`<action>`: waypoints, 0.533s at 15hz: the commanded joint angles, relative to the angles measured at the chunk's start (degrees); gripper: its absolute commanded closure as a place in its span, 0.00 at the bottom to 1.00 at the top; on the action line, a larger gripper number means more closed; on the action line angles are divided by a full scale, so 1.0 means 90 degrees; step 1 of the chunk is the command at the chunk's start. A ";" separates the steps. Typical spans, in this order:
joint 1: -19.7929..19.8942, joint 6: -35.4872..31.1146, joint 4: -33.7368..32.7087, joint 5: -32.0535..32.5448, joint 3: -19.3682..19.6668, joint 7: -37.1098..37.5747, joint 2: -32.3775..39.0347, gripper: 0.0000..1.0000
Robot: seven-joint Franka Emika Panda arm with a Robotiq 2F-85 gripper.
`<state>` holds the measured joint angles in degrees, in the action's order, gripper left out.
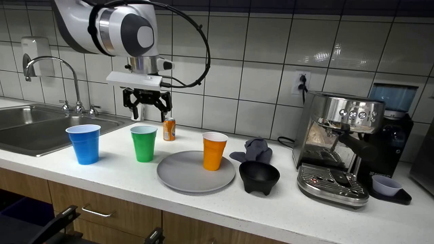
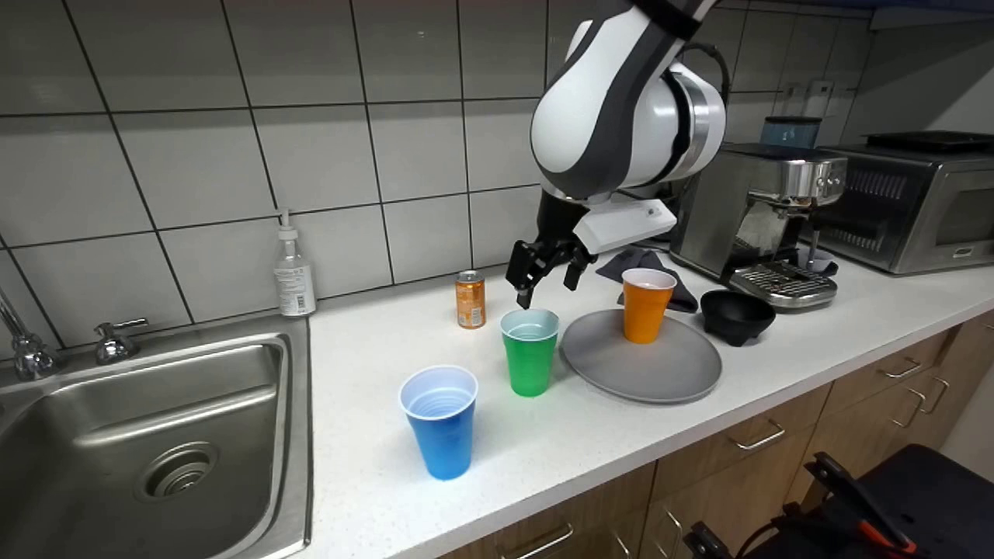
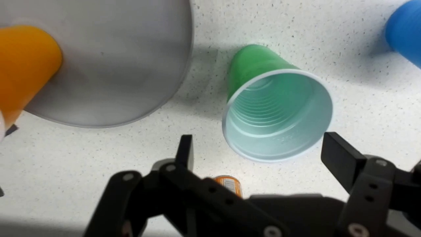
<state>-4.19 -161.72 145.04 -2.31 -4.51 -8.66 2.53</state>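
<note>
Tool (image 1: 149,118) hovers near green cup (image 1: 144,145), plate (image 1: 183,175) and can (image 2: 470,300)

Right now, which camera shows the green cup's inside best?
The wrist view: it looks into the green cup, showing its ridged inside. Both exterior views show the cup upright, with only part of its inside visible.

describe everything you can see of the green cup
The green cup looks like thin plastic: green outside, pale inside, with a pale rim and ridged rings on the lower inner wall. It narrows toward its base and stands upright on the white counter, between the blue cup and the gray plate, apart from both. It looks empty. The open end effector hangs above rim height; only the counter appears to touch the cup.
</note>
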 commanded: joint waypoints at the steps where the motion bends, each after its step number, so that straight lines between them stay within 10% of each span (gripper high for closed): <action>1: -0.0022 0.0076 -0.0082 0.0704 0.0092 0.0816 0.0051 0.00; 8: -0.0082 0.0240 -0.0455 0.1224 0.0154 0.1530 0.0437 0.00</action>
<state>-4.19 -161.55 143.86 6.15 -3.80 1.48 4.51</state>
